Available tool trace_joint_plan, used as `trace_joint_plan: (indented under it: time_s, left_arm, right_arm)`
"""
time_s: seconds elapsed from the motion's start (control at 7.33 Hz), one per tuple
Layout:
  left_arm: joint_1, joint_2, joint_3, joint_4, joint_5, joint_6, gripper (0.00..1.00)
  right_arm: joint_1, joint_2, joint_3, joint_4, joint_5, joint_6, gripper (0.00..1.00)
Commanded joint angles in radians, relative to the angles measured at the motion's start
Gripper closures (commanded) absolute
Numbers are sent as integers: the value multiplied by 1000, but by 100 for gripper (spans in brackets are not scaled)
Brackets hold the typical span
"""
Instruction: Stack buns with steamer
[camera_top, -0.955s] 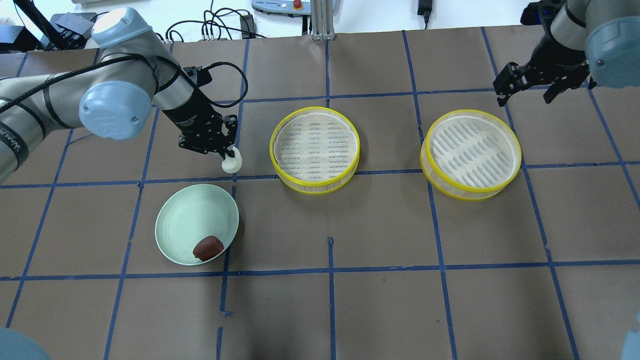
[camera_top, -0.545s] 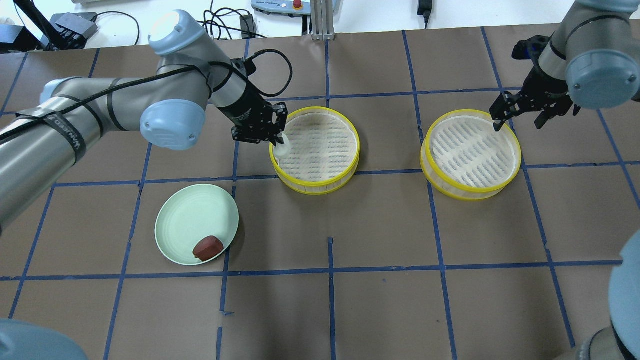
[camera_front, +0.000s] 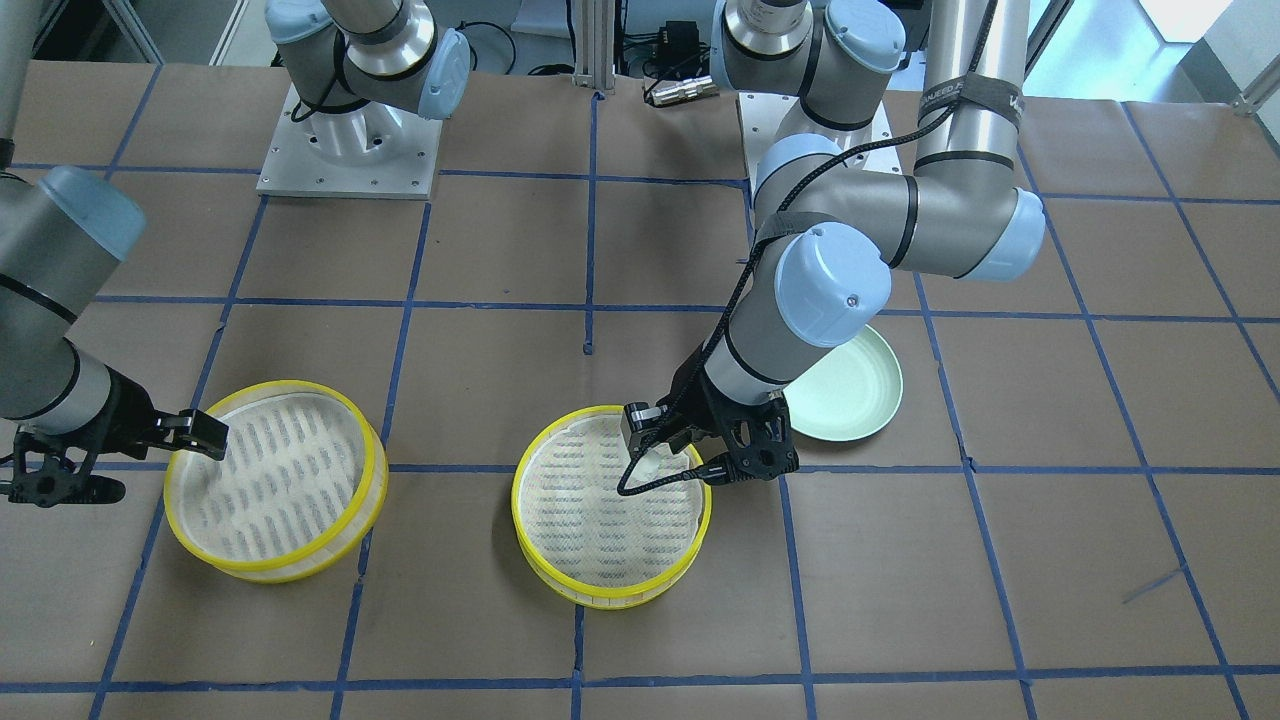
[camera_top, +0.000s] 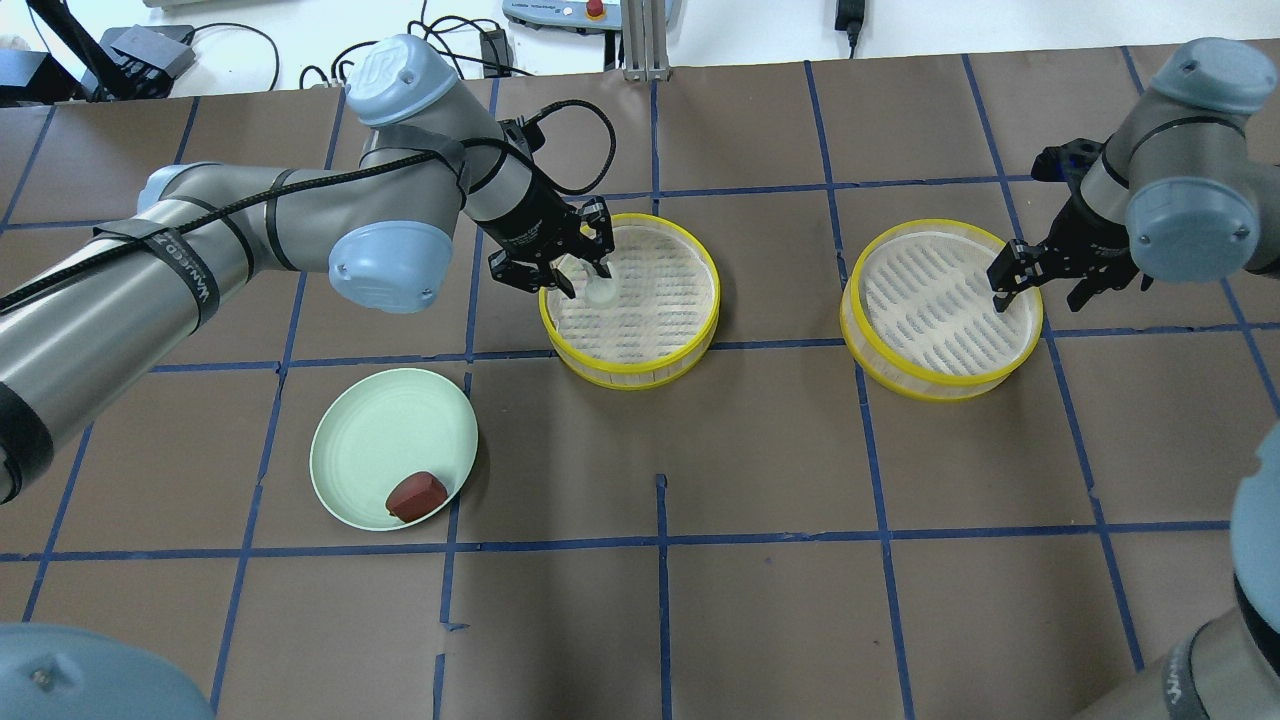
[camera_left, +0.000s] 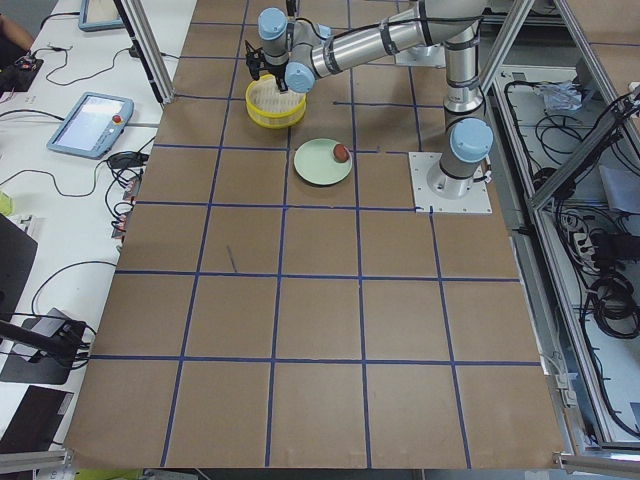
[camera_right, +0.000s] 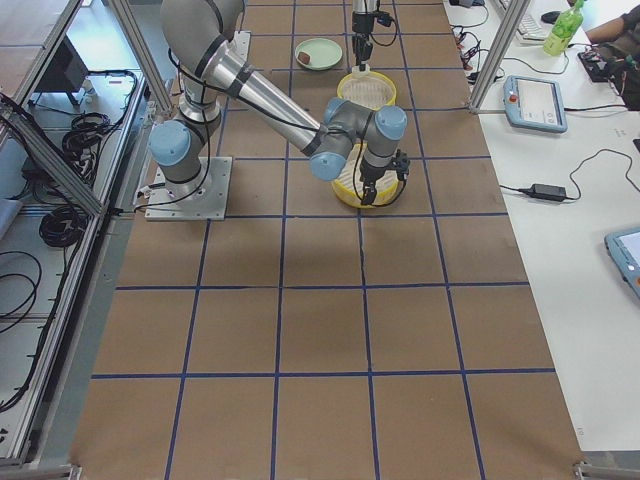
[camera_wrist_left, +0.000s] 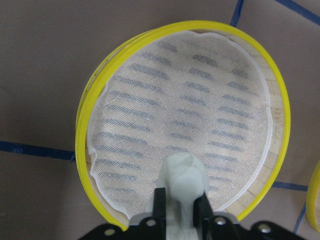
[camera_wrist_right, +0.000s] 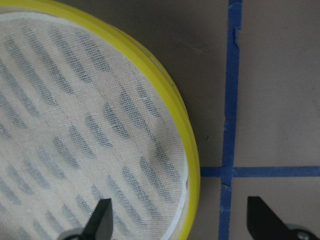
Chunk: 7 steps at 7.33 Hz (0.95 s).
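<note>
My left gripper (camera_top: 585, 270) is opening around the white cylindrical bun (camera_top: 600, 291) and lets it go just inside the near-left part of the middle yellow-rimmed steamer (camera_top: 715, 300). The left wrist view shows the bun (camera_wrist_left: 182, 175) between the fingers (camera_wrist_left: 159, 202), over the mesh. The reddish-brown bun (camera_top: 415, 494) lies on the pale green plate (camera_top: 370, 430). My right gripper (camera_top: 1040, 285) is open and empty, with its fingers on either side of the right rim of the right steamer (camera_top: 860, 340). The right wrist view shows that rim (camera_wrist_right: 190, 165) between the fingertips (camera_wrist_right: 102, 217).
Both steamers stand side by side at mid-table on brown paper with blue tape lines. The plate (camera_front: 850, 395) sits on my left, nearer to my base than the steamers. Cables and a pendant lie beyond the far table edge.
My left arm carried the white bun from beside the plate rightward to over the middle steamer. My right gripper came down from the far right to the right steamer's rim.
</note>
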<state>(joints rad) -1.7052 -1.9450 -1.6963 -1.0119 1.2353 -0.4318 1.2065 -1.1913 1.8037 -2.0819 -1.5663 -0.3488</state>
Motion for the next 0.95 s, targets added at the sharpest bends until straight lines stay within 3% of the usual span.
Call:
trace_joint_plan:
  time_s: [0.0, 0.55, 0.82]
  left_arm:
    - [-1, 3, 1, 1, 1, 15, 11]
    - [4, 15, 18, -8, 4, 37, 8]
    - [73, 90, -19, -214, 163, 196, 7]
  right_arm:
    - [-4, 13, 22, -38, 3, 1, 87]
    - [-2, 21, -55, -58, 2, -15, 97]
    - [51, -37, -98, -11, 32, 3, 97]
